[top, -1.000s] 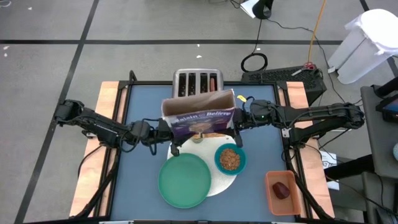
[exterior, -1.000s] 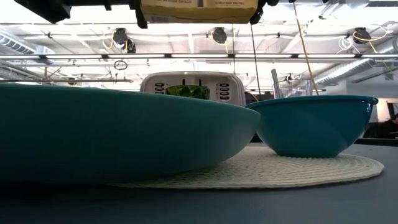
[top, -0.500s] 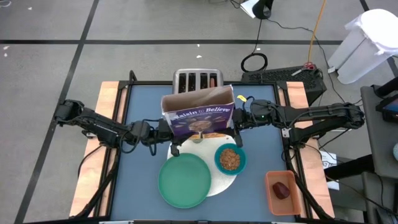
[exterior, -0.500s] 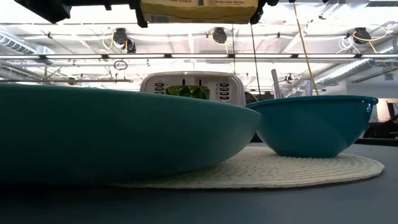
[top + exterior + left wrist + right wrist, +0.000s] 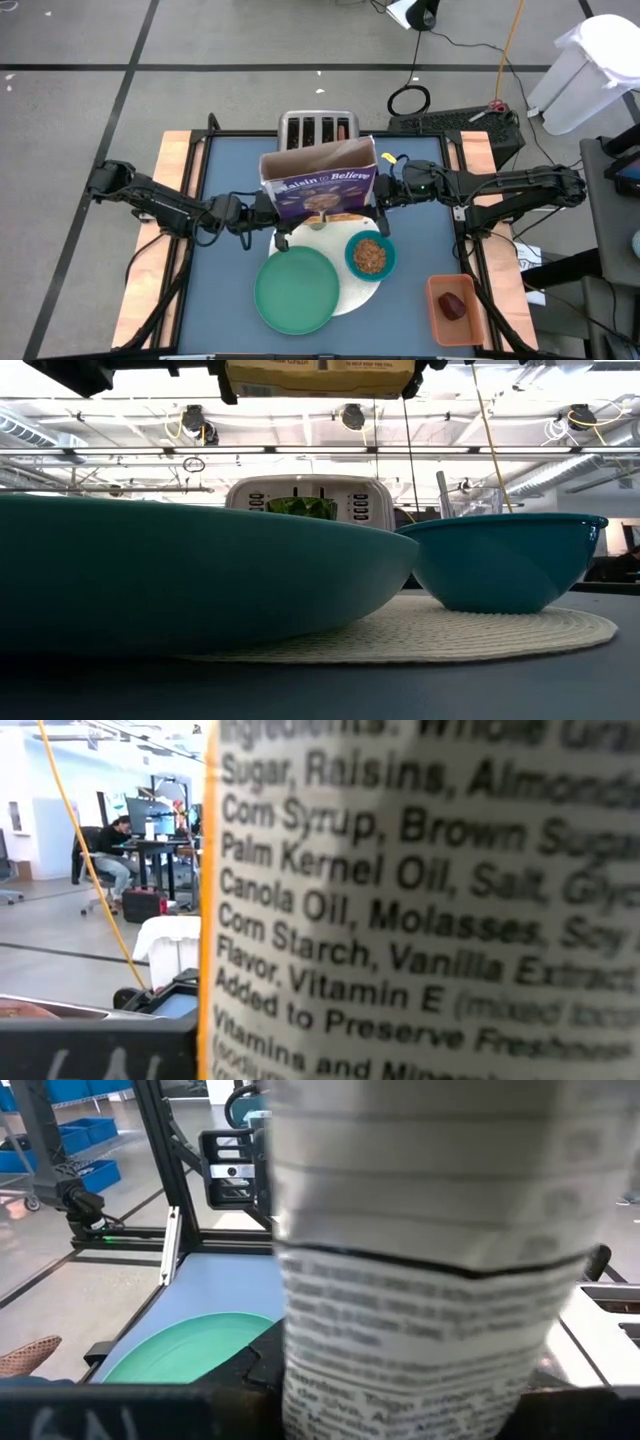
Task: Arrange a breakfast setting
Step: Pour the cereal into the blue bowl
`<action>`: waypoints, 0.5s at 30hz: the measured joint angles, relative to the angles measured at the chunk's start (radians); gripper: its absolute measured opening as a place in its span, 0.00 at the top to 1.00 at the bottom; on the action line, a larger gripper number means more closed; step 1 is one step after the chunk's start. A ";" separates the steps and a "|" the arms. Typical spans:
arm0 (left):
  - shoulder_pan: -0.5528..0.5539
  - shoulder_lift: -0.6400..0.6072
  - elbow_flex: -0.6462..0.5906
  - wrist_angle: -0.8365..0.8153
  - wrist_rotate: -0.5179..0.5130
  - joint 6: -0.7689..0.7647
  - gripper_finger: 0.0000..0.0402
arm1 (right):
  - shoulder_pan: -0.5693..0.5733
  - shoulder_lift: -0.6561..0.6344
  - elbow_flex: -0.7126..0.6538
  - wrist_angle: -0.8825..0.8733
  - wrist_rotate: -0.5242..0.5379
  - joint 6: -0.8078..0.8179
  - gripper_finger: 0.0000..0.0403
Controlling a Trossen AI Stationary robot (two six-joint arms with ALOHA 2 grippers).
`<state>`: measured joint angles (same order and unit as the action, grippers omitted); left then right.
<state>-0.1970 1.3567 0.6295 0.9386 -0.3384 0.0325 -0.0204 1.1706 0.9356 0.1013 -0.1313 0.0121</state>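
Gripping the purple cereal box (image 5: 320,185) from either side, left gripper (image 5: 262,208) and right gripper (image 5: 383,192) hold it aloft at frame centre, above the white disc (image 5: 366,293). Below sit green plate (image 5: 296,290) and teal bowl (image 5: 370,256), already filled. Risks, as I judge: uneven squeeze lets the box slip onto the bowl; a tilt spills cereal.

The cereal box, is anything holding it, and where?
Yes. The purple cereal box is held off the table by both end effectors, left and right, each on a narrow side.
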 joint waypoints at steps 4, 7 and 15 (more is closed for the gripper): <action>0.000 0.002 0.001 -0.002 -0.004 0.002 0.58 | 0.000 0.001 0.000 0.006 0.008 -0.002 0.57; 0.000 0.002 0.001 -0.007 -0.005 0.004 0.58 | 0.000 0.001 0.001 0.011 0.008 -0.001 0.49; 0.000 0.002 0.001 -0.002 -0.005 0.008 0.58 | 0.000 -0.005 0.001 0.001 0.000 0.001 0.31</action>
<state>-0.1967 1.3586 0.6300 0.9368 -0.3431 0.0407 -0.0204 1.1658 0.9363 0.1026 -0.1312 0.0128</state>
